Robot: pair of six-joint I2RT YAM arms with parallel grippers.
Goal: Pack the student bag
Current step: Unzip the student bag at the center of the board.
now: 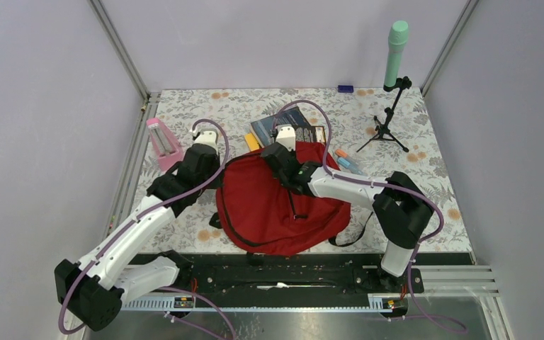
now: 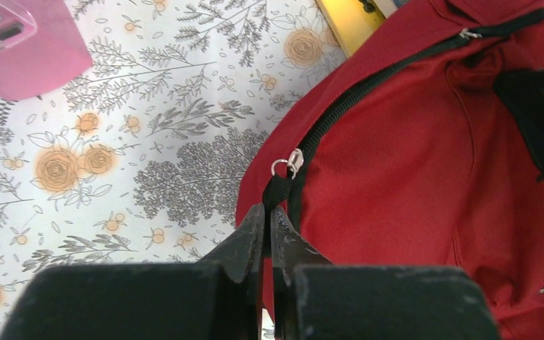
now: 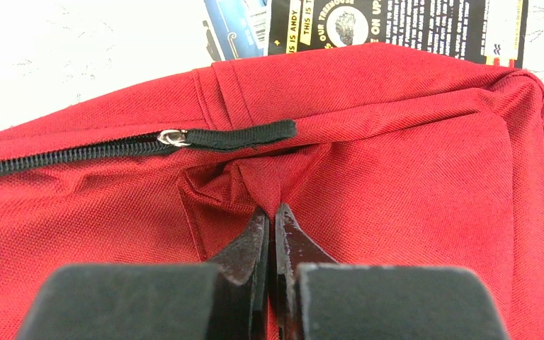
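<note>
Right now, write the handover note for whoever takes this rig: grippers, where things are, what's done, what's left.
Left gripper: shut on the black zipper pull at the left edge of the student bag.
Right gripper: shut on a pinch of red fabric near the bag's top.
Bag: lying flat mid-table; zipper looks partly open, between its two sliders.
Book, yellow item, pink case and pens lie outside it on the table.
Done: both grips taken.
Left: open the zipper further, load the items, close.
</note>
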